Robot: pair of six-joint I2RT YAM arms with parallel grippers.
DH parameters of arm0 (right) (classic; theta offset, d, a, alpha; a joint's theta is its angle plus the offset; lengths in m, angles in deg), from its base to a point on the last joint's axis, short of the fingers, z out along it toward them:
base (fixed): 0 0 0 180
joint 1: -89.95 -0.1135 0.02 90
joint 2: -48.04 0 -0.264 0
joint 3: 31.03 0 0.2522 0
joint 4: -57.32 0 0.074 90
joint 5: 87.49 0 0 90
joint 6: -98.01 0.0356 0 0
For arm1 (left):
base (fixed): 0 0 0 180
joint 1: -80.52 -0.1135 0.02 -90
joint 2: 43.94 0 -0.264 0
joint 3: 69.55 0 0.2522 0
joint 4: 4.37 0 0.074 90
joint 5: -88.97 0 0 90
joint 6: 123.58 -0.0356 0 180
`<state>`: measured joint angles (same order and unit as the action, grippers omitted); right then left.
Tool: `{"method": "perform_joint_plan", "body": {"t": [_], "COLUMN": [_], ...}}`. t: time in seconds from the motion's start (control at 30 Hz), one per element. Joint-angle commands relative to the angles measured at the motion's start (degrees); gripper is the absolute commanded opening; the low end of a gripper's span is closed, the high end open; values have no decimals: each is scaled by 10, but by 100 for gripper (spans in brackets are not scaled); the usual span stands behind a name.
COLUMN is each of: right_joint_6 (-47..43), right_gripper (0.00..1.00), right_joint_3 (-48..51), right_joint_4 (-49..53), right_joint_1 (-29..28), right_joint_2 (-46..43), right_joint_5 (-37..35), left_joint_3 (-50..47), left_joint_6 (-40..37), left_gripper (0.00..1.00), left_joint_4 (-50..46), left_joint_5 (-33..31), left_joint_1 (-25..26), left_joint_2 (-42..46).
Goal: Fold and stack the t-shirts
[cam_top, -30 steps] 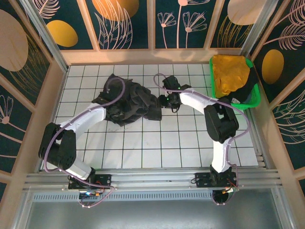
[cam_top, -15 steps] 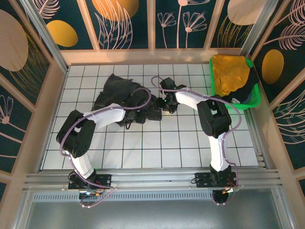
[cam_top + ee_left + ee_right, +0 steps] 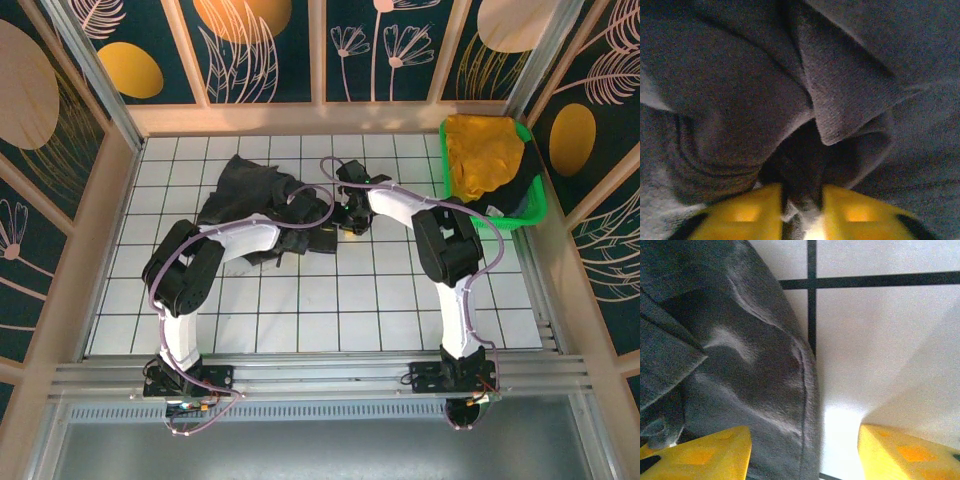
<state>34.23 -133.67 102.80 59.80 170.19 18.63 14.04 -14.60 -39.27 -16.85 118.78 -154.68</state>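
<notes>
On the gridded table [image 3: 400, 300], left of centre, the charcoal-black t-shirt [image 3: 245, 190] is seen crumpled from above, and the mustard-yellow t-shirt [image 3: 482, 152] is heaped over a second black t-shirt [image 3: 522, 185] in the green basket [image 3: 537, 203] at the far right corner. Up close, from the left wrist, a fold of charcoal cloth is shown pinched in the nearly closed left gripper [image 3: 802, 205]; from the right wrist, the right gripper [image 3: 805, 445] is shown spread wide, astride the shirt's edge.
</notes>
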Motion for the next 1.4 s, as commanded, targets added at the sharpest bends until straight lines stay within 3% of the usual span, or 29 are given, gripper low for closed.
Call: {"method": "perform_joint_plan", "body": {"t": [0.0,0.1,0.37,0.43,0.57,0.7,0.87,1.37], "right_joint_6": [13,14,24,24,30,43,28,-93], "right_gripper": [57,55,39,31,0,0,0,0], "right_joint_3": [-22,-35,-52,-67,-79,-40,-2,-186], "right_joint_4": [5,7,-13,-10,-6,-22,-39,-9], "right_joint_1": [-9,-9,-19,-22,-22,-7,51,120], "right_joint_2": [44,52,74,84,89,33,-69,-187], "right_joint_5": [41,39,54,54,21,-59,-135,-274], "left_joint_3": [-19,-24,-37,-42,-48,-44,-13,204], "left_joint_6": [-11,2,36,42,62,96,129,109], "left_gripper": [13,2,0,0,0,0,0,0], "left_joint_4": [8,10,12,13,5,-14,-28,0], "left_joint_5": [-21,-17,5,7,-7,-29,-37,-214], "left_joint_1": [-2,-1,-1,-2,-11,-41,-98,-129], "left_joint_2": [27,46,89,101,131,193,256,318]}}
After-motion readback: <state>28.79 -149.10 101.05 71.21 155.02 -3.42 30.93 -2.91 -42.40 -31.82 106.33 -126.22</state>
